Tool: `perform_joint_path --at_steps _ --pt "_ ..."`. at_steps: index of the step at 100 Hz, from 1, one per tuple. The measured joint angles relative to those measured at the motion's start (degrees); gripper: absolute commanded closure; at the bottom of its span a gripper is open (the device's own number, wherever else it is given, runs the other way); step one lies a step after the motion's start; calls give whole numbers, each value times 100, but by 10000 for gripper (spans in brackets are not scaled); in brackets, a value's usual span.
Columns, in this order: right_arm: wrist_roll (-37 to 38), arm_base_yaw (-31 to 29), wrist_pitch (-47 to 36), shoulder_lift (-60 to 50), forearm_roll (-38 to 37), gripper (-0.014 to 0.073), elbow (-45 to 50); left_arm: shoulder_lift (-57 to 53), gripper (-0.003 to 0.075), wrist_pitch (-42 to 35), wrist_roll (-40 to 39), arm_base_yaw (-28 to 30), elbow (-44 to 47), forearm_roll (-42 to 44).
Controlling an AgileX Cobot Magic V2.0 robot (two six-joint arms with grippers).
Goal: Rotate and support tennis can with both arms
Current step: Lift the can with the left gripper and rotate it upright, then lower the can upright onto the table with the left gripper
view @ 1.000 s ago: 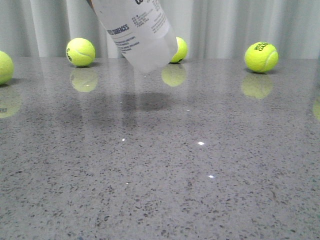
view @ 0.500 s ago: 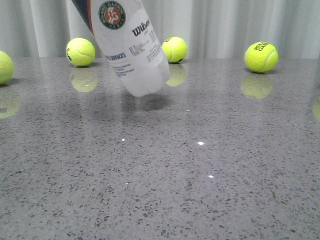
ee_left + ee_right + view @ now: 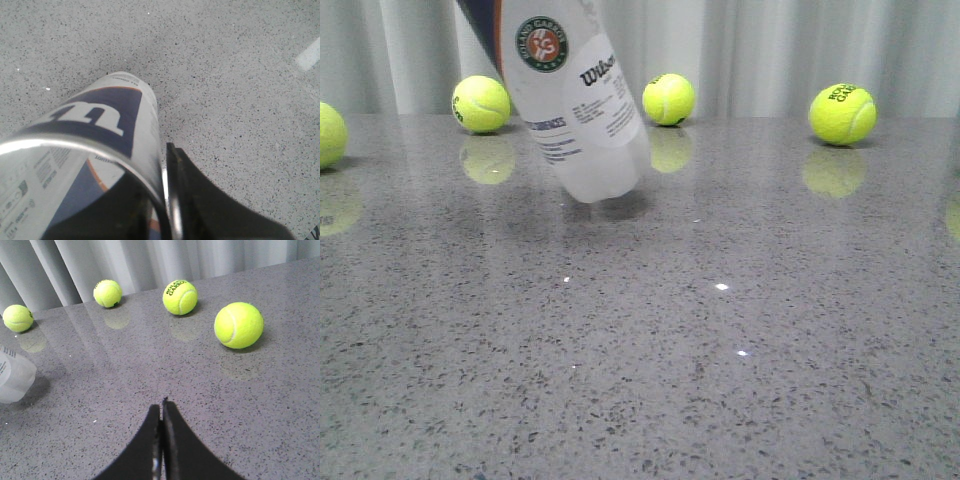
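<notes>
The left end effector (image 3: 165,200) has the tennis can (image 3: 565,95) pinched near its metal-rimmed top, with one black finger (image 3: 187,200) pressed flat against the can's side; the other finger sits behind the can and I can't really make it out. The can hangs tilted, top leaning toward the left edge of the counter (image 3: 720,350) and the clear bottom end swung down and right, sitting just above the surface or maybe barely touching it, can't tell which. There's a dark shadow right under it. It's toward the back of the counter, a bit left of the middle. From the front you can read the round green and red emblem, the brand name and a block of small print, plus a sliver of navy and orange along the can's left side. The wrist shot shows the navy panel with the big white logo. The right end effector (image 3: 161,440) is holding nothing, fingers pressed together into a point, hovering over bare counter well off to the right of the can. Tennis balls are scattered along the back edge: one (image 3: 480,103) just left of the can, one (image 3: 669,99) just right of it, one (image 3: 842,113) toward the back right corner, and one (image 3: 328,134) cut off at the left edge.
</notes>
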Motion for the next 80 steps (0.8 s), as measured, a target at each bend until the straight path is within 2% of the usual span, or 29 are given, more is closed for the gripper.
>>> perform_joint_path --at_steps 14,19,51,80 --pt "0 0 0 0 0 659 0 0 318 0 0 0 0 0" --pt "0 0 0 0 0 659 0 0 281 -10 0 0 0 0" --pt "0 0 0 0 0 659 0 0 270 -78 0 0 0 0" --pt "0 0 0 0 0 659 0 0 270 -1119 0 0 0 -11"
